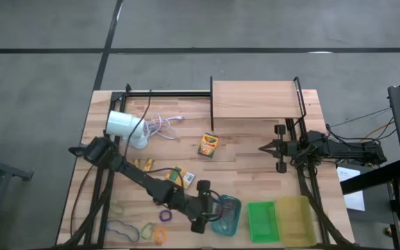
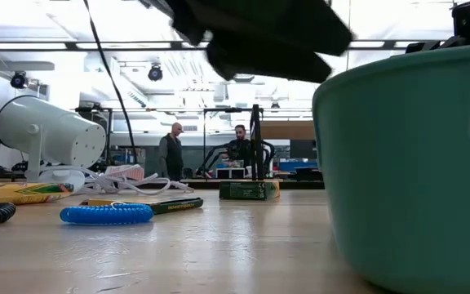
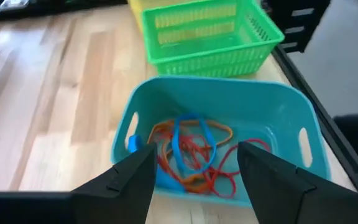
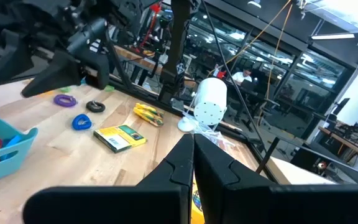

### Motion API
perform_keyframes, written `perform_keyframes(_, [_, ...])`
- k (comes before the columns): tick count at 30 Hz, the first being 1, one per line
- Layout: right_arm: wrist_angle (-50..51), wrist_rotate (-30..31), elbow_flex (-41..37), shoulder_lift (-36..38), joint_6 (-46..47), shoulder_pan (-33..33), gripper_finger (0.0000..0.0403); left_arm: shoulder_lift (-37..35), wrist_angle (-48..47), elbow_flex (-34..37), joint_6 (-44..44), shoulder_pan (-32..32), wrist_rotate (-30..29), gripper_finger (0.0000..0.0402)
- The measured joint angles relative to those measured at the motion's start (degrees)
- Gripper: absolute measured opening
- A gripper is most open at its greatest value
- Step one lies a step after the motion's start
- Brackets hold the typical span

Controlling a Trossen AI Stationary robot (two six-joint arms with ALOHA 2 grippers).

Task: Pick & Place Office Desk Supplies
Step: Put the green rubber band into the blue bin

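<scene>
High view shows the big wooden table from above, with a wooden shelf at its far side. The left arm reaches across the table, and the left gripper hangs over the teal tray. Its two fingers are partly open and hold nothing. The right arm waits by the right edge of the table, and the right gripper is pressed tight shut with nothing in it.

Next to the teal tray sit a green tray and a yellow tray, all in a row at the near edge. A white lamp lies near the far left corner with its white cord beside it.

One crayon box lies in the middle of the table. Another crayon box lies close to the left arm. Small yellow pieces lie just beside it.

Thin loops lie inside the teal tray, orange loops tangled with a blue loop. More loops lie on the table at the near left, and a purple loop is there too.

Far behind the table, two people stand in the room.
</scene>
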State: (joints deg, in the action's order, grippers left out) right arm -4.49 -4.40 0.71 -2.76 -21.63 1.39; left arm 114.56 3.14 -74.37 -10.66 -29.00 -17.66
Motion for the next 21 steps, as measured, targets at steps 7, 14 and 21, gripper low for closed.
perform_keyframes(7, [0.0,0.0,0.0,0.0,0.0,0.0,0.0008,-3.0,-10.1,0.0,-13.0,-4.0,-7.6,0.0218])
perform_keyframes(14, [0.0,0.0,0.0,0.0,0.0,0.0,0.0008,-3.9,-20.3,0.0,-29.8,-9.4,-15.0,0.0218])
perform_keyframes(21, [0.0,0.0,0.0,0.0,0.0,0.0,0.0008,-4.6,-31.6,0.0,-52.7,-14.6,-17.3,0.0216])
